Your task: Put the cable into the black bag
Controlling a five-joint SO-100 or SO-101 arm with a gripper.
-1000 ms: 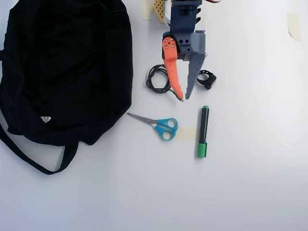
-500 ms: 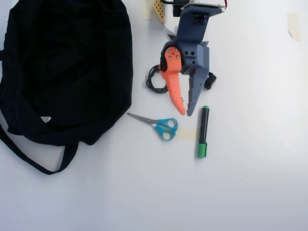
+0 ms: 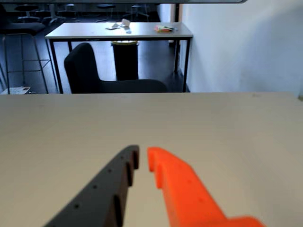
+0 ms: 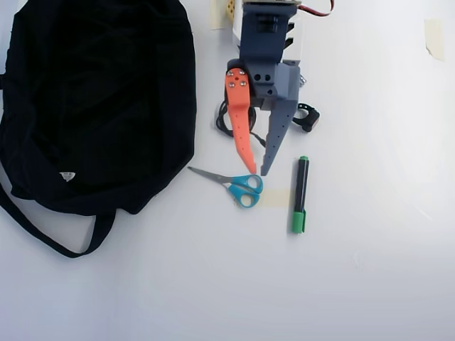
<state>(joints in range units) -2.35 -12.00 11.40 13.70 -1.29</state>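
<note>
Cable [image 4: 226,122] sits upper centre on the desk [image 4: 370,270], half hidden under your gripper [image 4: 257,171]; jaws slightly spread and empty. Pull back, descend over the coil, avoid the scissors [image 4: 238,185].

The white table [image 4: 370,284] carries the bag [image 4: 92,99] at nine o'clock; cable [image 4: 225,121], scissors [image 4: 238,186], marker [image 4: 300,195] and ring strap [image 4: 307,116] lie centrally.

The desk [image 4: 370,284] is plain white. The bag [image 4: 92,99] is black with a tiny white tag [image 4: 67,175]. The cable [image 4: 225,122] is black. The hand [image 4: 257,171] has one orange finger and one grey. The scissors [image 4: 238,185] have blue handles; the marker [image 4: 299,195] is green and black.
</note>
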